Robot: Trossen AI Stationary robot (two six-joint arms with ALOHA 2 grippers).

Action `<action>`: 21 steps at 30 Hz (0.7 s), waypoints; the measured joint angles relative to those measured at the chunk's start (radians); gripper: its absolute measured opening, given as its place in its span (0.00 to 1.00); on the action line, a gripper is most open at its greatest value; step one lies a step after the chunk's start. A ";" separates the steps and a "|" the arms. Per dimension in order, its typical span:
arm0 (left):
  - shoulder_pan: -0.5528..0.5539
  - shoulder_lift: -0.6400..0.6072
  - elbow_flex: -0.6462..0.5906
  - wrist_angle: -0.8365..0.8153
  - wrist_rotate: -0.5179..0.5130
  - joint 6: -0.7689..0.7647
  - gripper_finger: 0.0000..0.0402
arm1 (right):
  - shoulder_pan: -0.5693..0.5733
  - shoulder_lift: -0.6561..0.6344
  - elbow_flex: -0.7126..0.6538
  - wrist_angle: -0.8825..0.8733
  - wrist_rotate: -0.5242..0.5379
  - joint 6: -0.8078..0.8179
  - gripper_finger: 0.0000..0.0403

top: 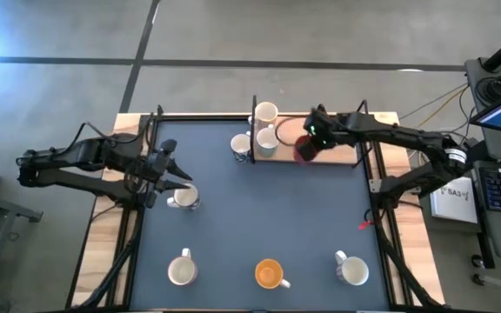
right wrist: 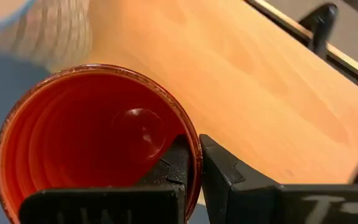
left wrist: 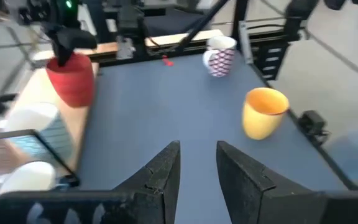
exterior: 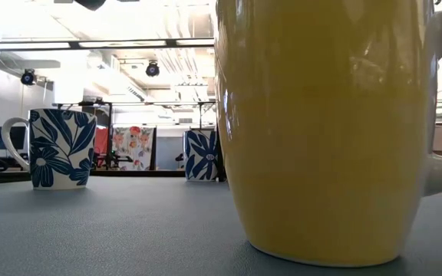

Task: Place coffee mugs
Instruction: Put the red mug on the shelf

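Observation:
A red mug [top: 303, 150] is at the near edge of a wooden board [top: 342, 155] by the table's far edge, and my right gripper [top: 317, 134] is shut on it. Three pale mugs [top: 265, 114] [top: 242, 146] [top: 267, 143] stand just left of it. My left gripper [top: 170, 167] is open, above the dark mat's left side, just beyond a white mug [top: 181, 198] and touching nothing. Along the near edge stand a white mug [top: 181, 271], an orange mug [top: 270, 274] and another white mug [top: 352, 270]. The orange mug [exterior: 321, 130] fills the low view. My right gripper pinches the red mug's wall at the rim [right wrist: 191, 146], with one finger [right wrist: 174, 163] inside the cup and the other finger [right wrist: 224, 173] outside. The fingers come from above, pointing down. The mug hangs upright below them [left wrist: 73, 79]; whether its base touches the board I cannot tell.
The mat's middle [top: 268, 209] holds nothing. Metal frame posts [top: 377, 174] run along both sides of the mat. The left wrist view also shows a patterned mug [left wrist: 219, 55]. Two blue floral mugs [exterior: 60, 147] [exterior: 203, 155] stand in the low view.

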 joint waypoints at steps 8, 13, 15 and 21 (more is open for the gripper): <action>0.012 -0.010 0.000 0.021 -0.112 0.000 0.22 | -0.161 0.135 0.019 0.139 -0.070 -0.073 0.03; 0.029 0.003 0.000 0.051 -0.121 -0.039 0.22 | -0.234 0.219 0.097 0.162 -0.120 -0.118 0.03; 0.039 0.009 0.000 0.066 -0.131 -0.057 0.22 | -0.257 0.253 0.141 0.159 -0.122 -0.137 0.03; 0.057 0.023 0.000 0.083 -0.146 -0.078 0.22 | -0.309 0.355 0.282 0.138 -0.138 -0.168 0.03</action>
